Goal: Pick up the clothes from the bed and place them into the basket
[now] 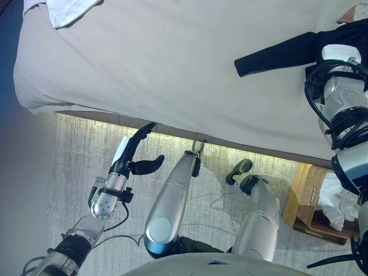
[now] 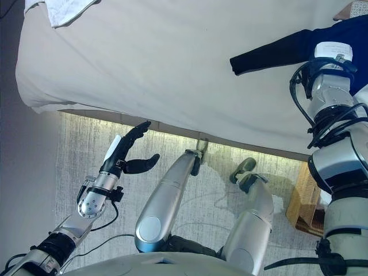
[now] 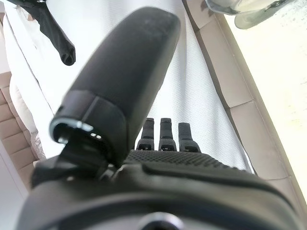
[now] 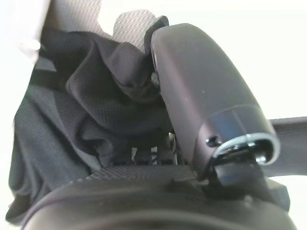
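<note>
A black garment (image 1: 276,54) lies on the beige bed (image 1: 172,63) at its right side, one sleeve stretched toward the middle. My right arm reaches over it from the right. In the right wrist view my right hand (image 4: 201,96) is still open over the bunched black cloth (image 4: 72,110), about to close on it. A white cloth (image 1: 69,11) lies at the bed's far left corner. My left hand (image 1: 135,152) is open and empty, held above the rug just in front of the bed's near edge.
A woven basket (image 1: 305,195) stands on the floor at the lower right, beside the bed's near edge, with white cloth (image 1: 339,201) in it. A pale rug (image 1: 86,161) covers the floor in front of the bed.
</note>
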Controlling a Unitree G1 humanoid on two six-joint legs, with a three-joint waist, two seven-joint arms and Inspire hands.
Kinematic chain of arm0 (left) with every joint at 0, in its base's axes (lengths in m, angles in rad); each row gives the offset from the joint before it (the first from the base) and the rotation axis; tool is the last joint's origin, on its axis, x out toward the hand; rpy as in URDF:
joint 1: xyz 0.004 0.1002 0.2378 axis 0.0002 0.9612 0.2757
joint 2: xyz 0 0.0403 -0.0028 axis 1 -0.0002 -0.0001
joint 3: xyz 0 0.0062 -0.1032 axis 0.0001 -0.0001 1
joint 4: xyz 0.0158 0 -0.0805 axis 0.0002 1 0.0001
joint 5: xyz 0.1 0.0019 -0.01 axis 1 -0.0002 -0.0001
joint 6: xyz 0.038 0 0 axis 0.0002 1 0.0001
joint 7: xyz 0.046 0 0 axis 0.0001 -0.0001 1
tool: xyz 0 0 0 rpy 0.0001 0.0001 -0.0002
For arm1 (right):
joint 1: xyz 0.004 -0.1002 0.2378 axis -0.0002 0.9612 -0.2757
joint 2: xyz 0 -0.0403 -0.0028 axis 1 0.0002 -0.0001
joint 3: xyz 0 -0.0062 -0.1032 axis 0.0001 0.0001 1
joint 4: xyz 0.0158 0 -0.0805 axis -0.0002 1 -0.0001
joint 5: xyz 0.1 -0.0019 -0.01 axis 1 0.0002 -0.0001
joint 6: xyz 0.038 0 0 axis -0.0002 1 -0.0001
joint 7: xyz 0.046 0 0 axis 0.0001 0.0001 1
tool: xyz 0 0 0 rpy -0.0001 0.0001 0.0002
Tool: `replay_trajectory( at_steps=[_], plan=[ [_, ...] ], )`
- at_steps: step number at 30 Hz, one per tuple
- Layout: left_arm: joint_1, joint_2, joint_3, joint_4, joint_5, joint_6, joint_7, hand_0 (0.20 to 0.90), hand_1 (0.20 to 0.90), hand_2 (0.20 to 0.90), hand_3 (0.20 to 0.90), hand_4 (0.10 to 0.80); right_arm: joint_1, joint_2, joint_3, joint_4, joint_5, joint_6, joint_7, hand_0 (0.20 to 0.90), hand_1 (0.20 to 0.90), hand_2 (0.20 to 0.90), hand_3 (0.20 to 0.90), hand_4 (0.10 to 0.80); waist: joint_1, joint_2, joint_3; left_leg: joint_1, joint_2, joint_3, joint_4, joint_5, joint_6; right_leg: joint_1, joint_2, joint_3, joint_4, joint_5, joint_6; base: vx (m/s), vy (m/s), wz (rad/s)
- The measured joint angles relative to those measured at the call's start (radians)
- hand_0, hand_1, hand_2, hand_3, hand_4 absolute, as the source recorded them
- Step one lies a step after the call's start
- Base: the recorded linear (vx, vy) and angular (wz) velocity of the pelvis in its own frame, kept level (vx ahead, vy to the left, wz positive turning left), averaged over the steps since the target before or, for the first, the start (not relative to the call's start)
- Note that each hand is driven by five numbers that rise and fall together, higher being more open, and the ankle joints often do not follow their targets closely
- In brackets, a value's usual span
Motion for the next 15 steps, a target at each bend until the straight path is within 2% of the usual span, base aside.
replay_trajectory(
  at_steps=[9, 15],
  plan=[
    [0.002, 0.018, 0.006, -0.001, -0.016, 0.000, -0.005, 0.900, 0.900, 0.900, 0.900, 0.800, 0.008, -0.056, -0.001, 0.013, 0.013, -0.039, -0.038, 0.300, 0.300, 0.300, 0.200, 0.100, -0.017, -0.001, 0.000, 0.009, -0.001, 0.007, 0.016, 0.002, 0.009, 0.012, 0.000, 0.005, 0.000, 0.004, 0.002, 0.000, 0.000, 0.00],
    [0.000, 0.018, 0.010, -0.003, -0.021, 0.001, -0.010, 0.900, 0.900, 0.900, 0.900, 0.800, 0.041, -0.059, -0.023, 0.002, 0.150, -0.089, -0.075, 0.300, 0.300, 0.300, 0.200, 0.100, -0.036, -0.002, 0.001, 0.074, 0.003, 0.016, 0.003, -0.003, 0.015, 0.070, 0.005, 0.010, -0.017, 0.006, 0.001, -0.005, 0.014, -0.06]
  ],
)
